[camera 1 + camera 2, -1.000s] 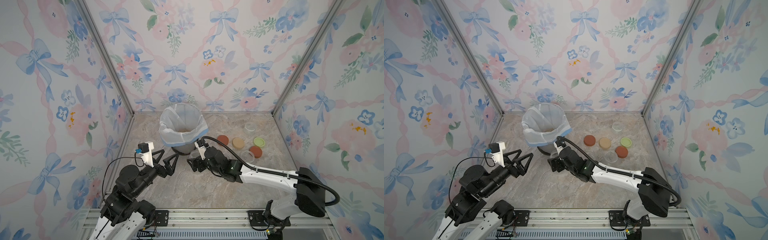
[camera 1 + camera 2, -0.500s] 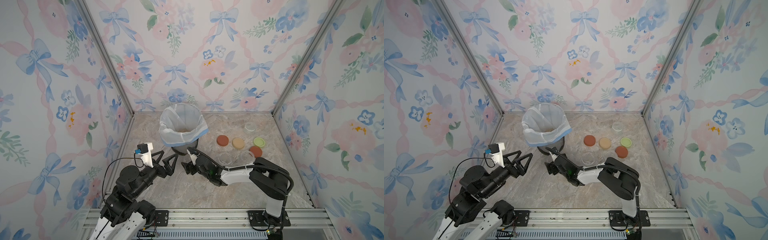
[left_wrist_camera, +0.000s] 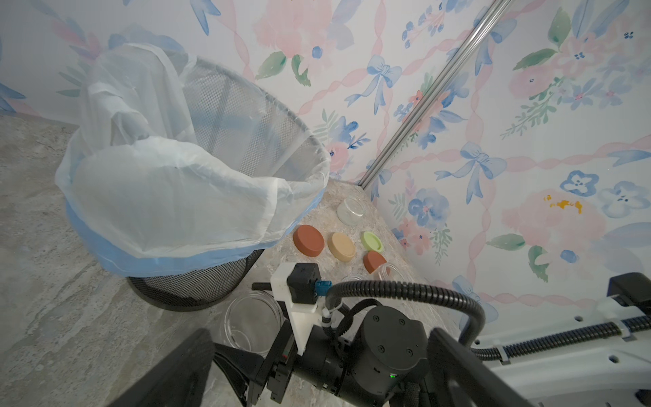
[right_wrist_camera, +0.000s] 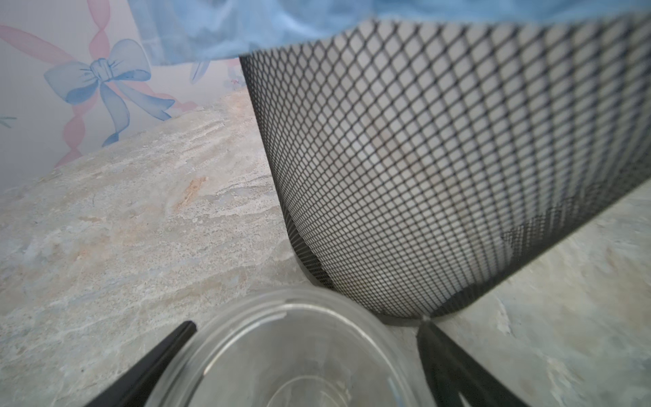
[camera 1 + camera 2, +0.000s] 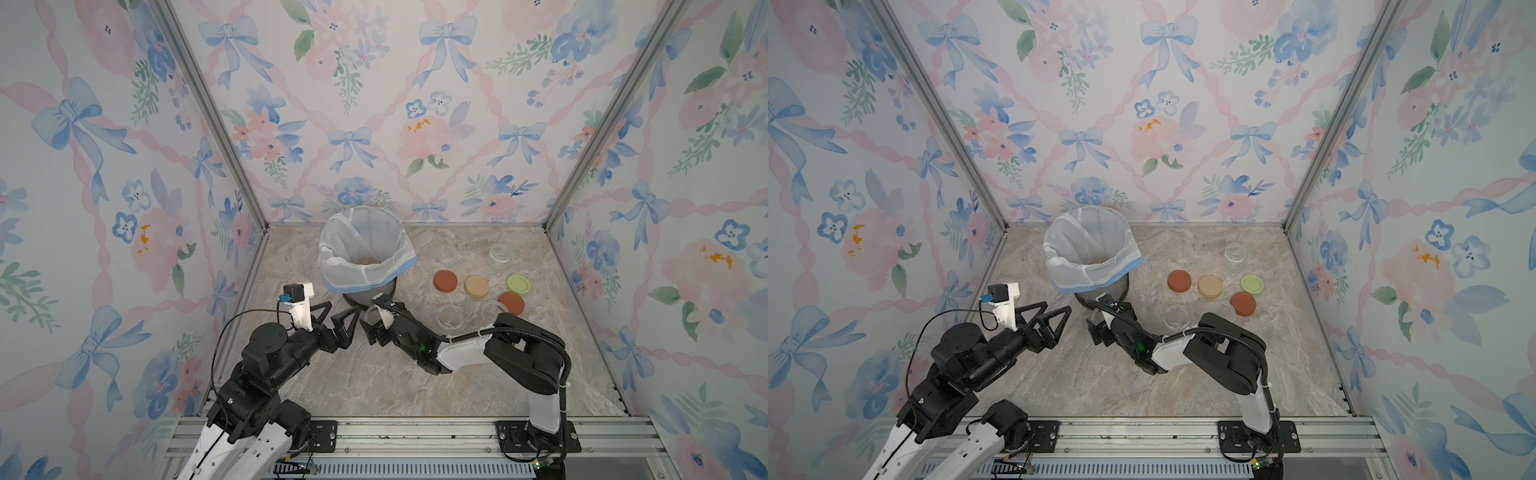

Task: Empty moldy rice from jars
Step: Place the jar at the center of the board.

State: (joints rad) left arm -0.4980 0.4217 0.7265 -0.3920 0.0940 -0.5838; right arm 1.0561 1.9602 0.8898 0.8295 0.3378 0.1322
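Note:
My right gripper (image 5: pixel 375 327) is low at the foot of the dark mesh bin (image 5: pixel 370 296) and is open. An empty clear jar (image 4: pixel 299 359) stands on the table between its fingers, with a gap on one side; the left wrist view shows the same jar (image 3: pixel 252 324). Three more empty jars (image 5: pixel 450 316) (image 5: pixel 492 309) (image 5: pixel 500 254) stand to the right, all without lids. Tan moldy rice (image 5: pixel 368 259) lies inside the bin's white liner. My left gripper (image 5: pixel 336 319) hovers open and empty just left of the right gripper.
Loose lids lie right of the bin: two rust-red (image 5: pixel 445 281) (image 5: pixel 511 303), one beige (image 5: pixel 476 286), one pale green (image 5: pixel 518 284). Floral walls close in three sides. The right arm's elbow (image 5: pixel 519 353) is folded over the front right of the table.
The right gripper has opened round the jar it was holding and shifted slightly left. The right arm's elbow folded in toward the middle. The left arm shifted slightly.

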